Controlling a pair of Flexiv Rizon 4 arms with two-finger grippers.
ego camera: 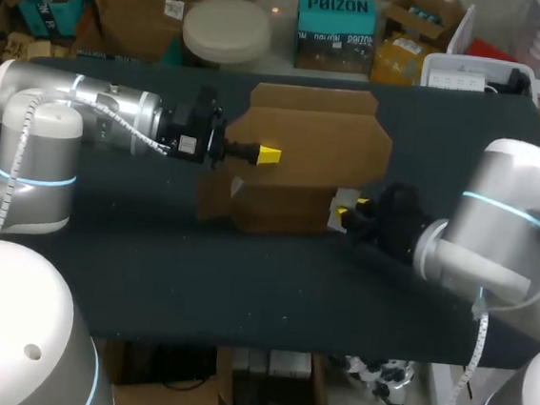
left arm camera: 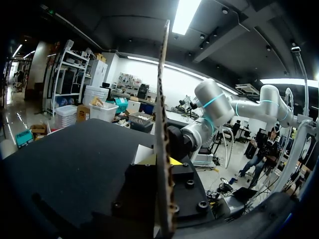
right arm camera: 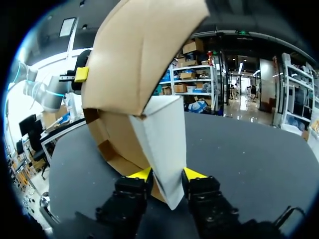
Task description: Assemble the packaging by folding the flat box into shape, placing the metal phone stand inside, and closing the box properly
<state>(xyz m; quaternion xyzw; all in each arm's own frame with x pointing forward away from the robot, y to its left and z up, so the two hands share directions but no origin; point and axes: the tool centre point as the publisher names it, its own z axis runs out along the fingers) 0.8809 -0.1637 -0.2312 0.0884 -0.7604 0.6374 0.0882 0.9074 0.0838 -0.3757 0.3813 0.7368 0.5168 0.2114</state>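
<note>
Only the left jaws hold the cardboard box (ego camera: 309, 139), which sits partly raised near the middle of the dark surface (ego camera: 149, 267). On one side the left jaws pinch a panel (left arm camera: 162, 114) seen edge-on between them; the right jaws are part open around the white-lined end flap (right arm camera: 167, 144) at the box's right end. Folding into shape looks to be the step in hand, and far from finished. No metal phone stand shows in any view. Next, I judge, the flap needs swinging inward while the left grip steadies the panel, so the walls square up
</note>
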